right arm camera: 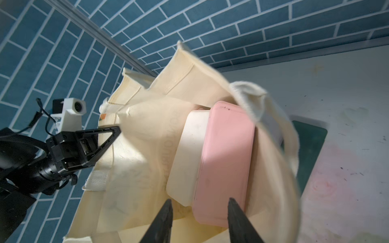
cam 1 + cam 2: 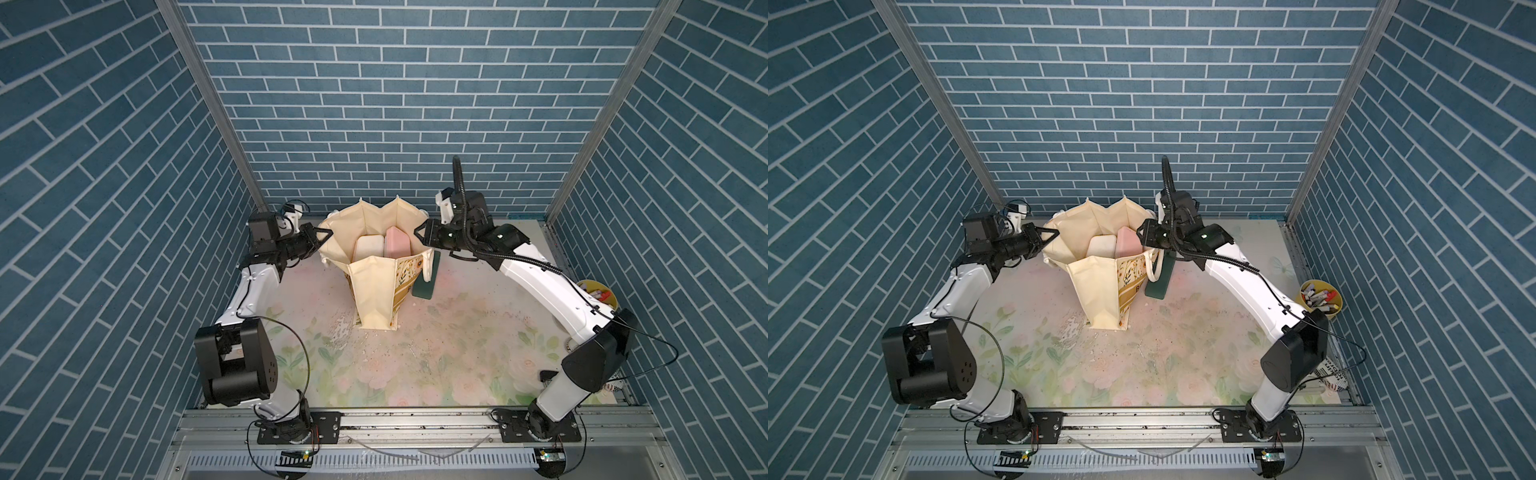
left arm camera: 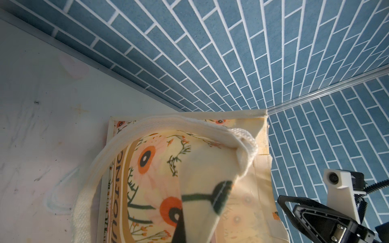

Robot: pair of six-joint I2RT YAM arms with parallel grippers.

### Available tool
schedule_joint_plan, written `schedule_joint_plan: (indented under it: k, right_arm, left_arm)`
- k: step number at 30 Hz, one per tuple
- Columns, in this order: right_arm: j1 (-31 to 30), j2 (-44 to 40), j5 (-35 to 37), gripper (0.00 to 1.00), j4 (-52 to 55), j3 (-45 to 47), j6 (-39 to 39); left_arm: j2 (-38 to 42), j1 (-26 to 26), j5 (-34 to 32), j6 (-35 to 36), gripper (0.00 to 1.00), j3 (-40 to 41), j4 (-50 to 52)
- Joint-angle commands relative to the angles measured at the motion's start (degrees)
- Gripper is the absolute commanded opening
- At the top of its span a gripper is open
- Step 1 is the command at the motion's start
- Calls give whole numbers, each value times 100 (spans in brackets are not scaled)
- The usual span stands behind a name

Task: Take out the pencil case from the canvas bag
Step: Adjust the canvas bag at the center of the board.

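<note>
The cream canvas bag (image 2: pixel 374 291) (image 2: pixel 1096 291) stands upright at the back middle of the table with its mouth spread open. A pink hard pencil case (image 2: pixel 397 245) (image 1: pixel 227 157) stands on end inside it, against a cream case (image 2: pixel 368 249) (image 1: pixel 189 147). My left gripper (image 2: pixel 328 233) (image 3: pixel 181 233) is shut on the bag's left rim, and the printed fabric (image 3: pixel 160 168) hides its tips. My right gripper (image 2: pixel 417 235) (image 1: pixel 199 201) hovers at the bag's right rim. Its jaws are open and sit above and to the right of the pink case without pressing on it.
A dark green flat pad (image 2: pixel 428 278) (image 2: pixel 1160 278) lies just right of the bag, beneath my right wrist. A yellow pen cup (image 2: pixel 1320 299) sits at the right table edge. The back wall is close behind the bag.
</note>
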State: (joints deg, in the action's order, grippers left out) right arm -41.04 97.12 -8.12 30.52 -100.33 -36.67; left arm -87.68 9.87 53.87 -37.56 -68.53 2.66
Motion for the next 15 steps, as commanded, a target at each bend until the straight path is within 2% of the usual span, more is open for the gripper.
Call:
schedule_joint_plan:
  k: [1, 5, 11, 15]
  right_arm:
    - [-381, 401, 66, 42, 391, -565, 354]
    - [-712, 771, -185, 41, 484, -571, 264]
    - [-1019, 837, -977, 40, 99, -222, -35]
    - [-1286, 954, -1204, 40, -24, -266, -85]
  left_arm:
    - [298, 59, 144, 120, 0, -201, -336]
    - [263, 63, 327, -180, 0, -244, -453]
    - [827, 68, 138, 70, 0, -278, -165]
    - [892, 68, 179, 38, 0, -346, -122]
